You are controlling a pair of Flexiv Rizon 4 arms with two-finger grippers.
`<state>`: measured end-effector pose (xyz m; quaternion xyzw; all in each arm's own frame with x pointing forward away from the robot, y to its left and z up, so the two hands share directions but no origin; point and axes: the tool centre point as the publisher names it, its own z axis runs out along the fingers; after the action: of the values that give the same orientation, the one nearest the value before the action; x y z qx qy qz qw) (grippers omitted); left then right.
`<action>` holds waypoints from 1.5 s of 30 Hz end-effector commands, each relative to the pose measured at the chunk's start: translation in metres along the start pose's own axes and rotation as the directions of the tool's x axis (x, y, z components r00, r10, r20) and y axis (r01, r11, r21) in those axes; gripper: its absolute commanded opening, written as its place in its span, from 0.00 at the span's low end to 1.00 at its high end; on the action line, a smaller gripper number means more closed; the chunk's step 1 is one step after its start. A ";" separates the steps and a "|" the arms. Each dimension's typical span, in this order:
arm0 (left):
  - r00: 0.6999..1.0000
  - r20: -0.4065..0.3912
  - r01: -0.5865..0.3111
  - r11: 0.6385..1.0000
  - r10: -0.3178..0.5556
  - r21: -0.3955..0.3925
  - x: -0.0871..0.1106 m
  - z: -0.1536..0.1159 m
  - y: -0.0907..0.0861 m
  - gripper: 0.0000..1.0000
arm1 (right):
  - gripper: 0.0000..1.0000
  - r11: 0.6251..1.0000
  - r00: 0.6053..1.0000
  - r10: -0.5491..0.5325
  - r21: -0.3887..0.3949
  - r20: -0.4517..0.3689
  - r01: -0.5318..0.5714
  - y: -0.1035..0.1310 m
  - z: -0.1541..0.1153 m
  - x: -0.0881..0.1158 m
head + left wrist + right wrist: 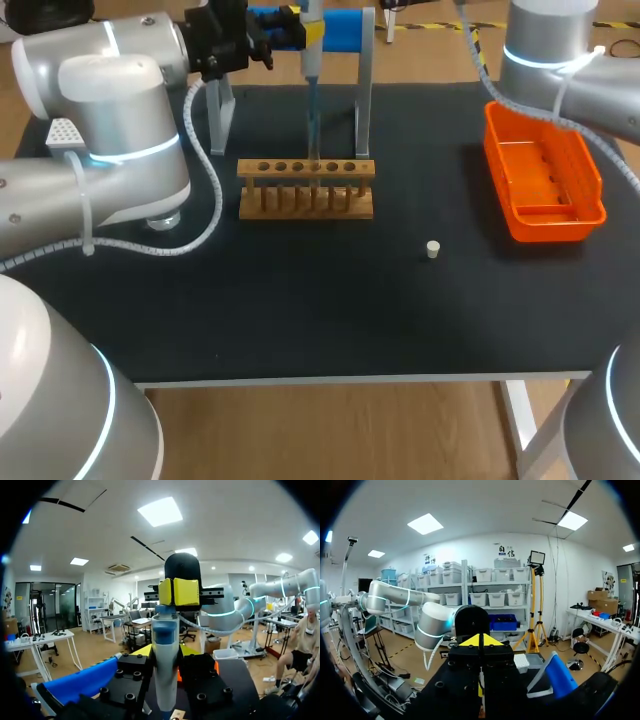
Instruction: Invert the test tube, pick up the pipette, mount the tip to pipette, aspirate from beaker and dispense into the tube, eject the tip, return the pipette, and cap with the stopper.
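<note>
Your black table (300, 310) fills most of the head view, matte and dark, with a pale edge along the lower frame. Your left arm (110, 130) takes up the left of the frame and reaches toward the upper middle. Your right arm (570, 60) crosses the upper right corner, and its jaws fall outside this view.

An orange bin (555, 228) sits at the right of the frame. A stand (364, 100) with metal legs and a blue top rises at the upper middle. Just in front of it, at the frame's centre, is the wooden rack (305, 205) with its row of holes. Whether a tube stands in it you cannot tell from here.

The pipette (312, 90) hangs upright in front of the stand, and its thin lower end reaches the rack's top plate. The small white stopper (433, 249) lies alone on the table, right of centre and well apart from rack and bin.

The left wrist view gives you what the head view hides: the left jaws are clamped on the pipette (165, 630) from both sides, with the right gripper's yellow tips and black body above them. The right wrist view shows the right jaws pressed together with nothing between them, the yellow tips (472, 641) meeting in one wedge. The stand's blue part (560, 676) lies off to one side of them.
</note>
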<state>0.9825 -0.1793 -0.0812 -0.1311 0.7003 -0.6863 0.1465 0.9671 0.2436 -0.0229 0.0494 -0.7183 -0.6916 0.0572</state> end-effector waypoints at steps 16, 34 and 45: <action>1.000 0.005 0.000 1.000 0.000 0.002 0.001 0.000 -0.003 0.00 | 1.00 0.989 0.990 -0.126 0.089 0.057 0.121 -0.008 -0.065 0.042; 1.000 0.005 0.000 1.000 0.000 0.002 0.001 0.000 -0.003 0.00 | 1.00 0.982 0.997 -0.083 0.171 0.004 0.081 -0.174 -0.076 0.036; 1.000 0.005 0.000 1.000 0.000 0.002 0.001 0.000 -0.003 0.00 | 1.00 0.975 0.998 -0.055 0.214 0.008 0.052 -0.225 -0.071 0.010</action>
<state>0.9822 -0.1790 -0.0787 -0.1313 0.7001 -0.6864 0.1468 0.9551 0.1567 -0.2351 0.0656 -0.7902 -0.6091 0.0191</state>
